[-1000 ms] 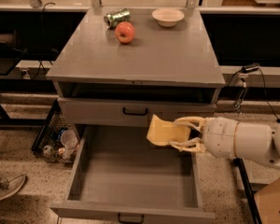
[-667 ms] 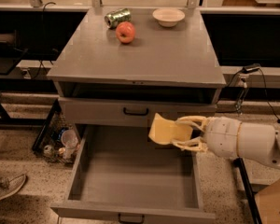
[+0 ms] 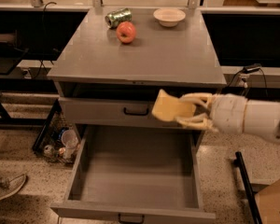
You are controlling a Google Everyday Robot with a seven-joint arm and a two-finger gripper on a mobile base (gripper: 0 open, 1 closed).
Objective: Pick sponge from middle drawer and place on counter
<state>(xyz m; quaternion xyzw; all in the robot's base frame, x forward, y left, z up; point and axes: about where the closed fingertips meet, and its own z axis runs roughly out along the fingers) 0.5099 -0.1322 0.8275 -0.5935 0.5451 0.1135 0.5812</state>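
My gripper (image 3: 189,110) comes in from the right on a white arm and is shut on the pale yellow sponge (image 3: 170,108). It holds the sponge in the air in front of the upper drawer's front, above the back right of the open middle drawer (image 3: 135,171) and just below the counter's front edge. The middle drawer is pulled far out and its grey floor is bare. The counter (image 3: 144,55) is the grey cabinet top.
A red apple (image 3: 126,32), a green can (image 3: 118,17) lying on its side and a white bowl (image 3: 169,17) sit at the counter's far end. Clutter (image 3: 60,143) lies on the floor left of the cabinet. A shoe (image 3: 4,188) shows at the lower left.
My gripper has lifted the sponge a little higher, from drawer level up to just under the counter's front edge, and shifted it slightly right.
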